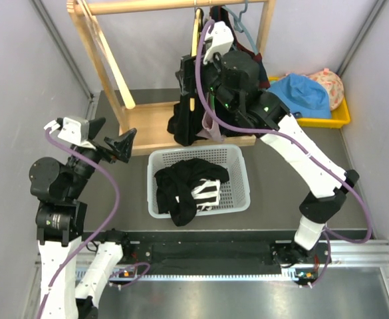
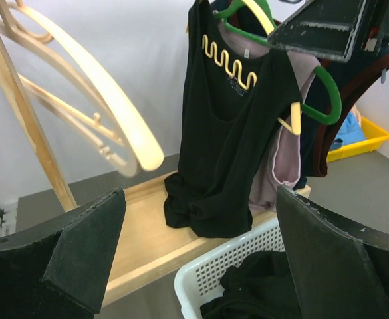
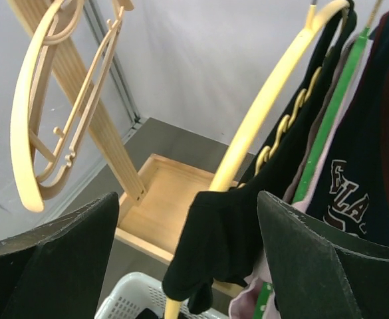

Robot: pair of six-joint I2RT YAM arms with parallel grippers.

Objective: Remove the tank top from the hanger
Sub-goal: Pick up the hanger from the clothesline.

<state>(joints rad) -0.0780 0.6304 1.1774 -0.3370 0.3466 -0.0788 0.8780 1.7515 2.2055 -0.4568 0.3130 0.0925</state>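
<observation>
Ok so the black tank top (image 2: 227, 146), the one with the gold squiggle trim, is not off yet. It hangs on the yellow hanger (image 3: 260, 119) on the wooden rack (image 1: 147, 126) just behind the white basket (image 1: 243, 179), bottom hem bunched on the rack's base board.

The right gripper (image 3: 187, 199) is up behind and above the basket with its jaws wide apart, nothing in them. They straddle the shoulder end of the yellow hanger, where the strap sits. The left gripper (image 1: 114, 135) hangs off to the basket's left, also spread wide and empty.

My take on doing this well: pinch only the black strap, right at the hanger's end. If the jaws bite the hanger too, the whole thing comes off the rail. Then slide the strap outward and down past the tip rather than yanking straight down.

There's a pink top (image 2: 284, 159) on a green hanger (image 2: 330, 93) touching it on the side further right of the basket, so keep the bite shallow. The left arm could steady the hanger, I'd guess.
</observation>
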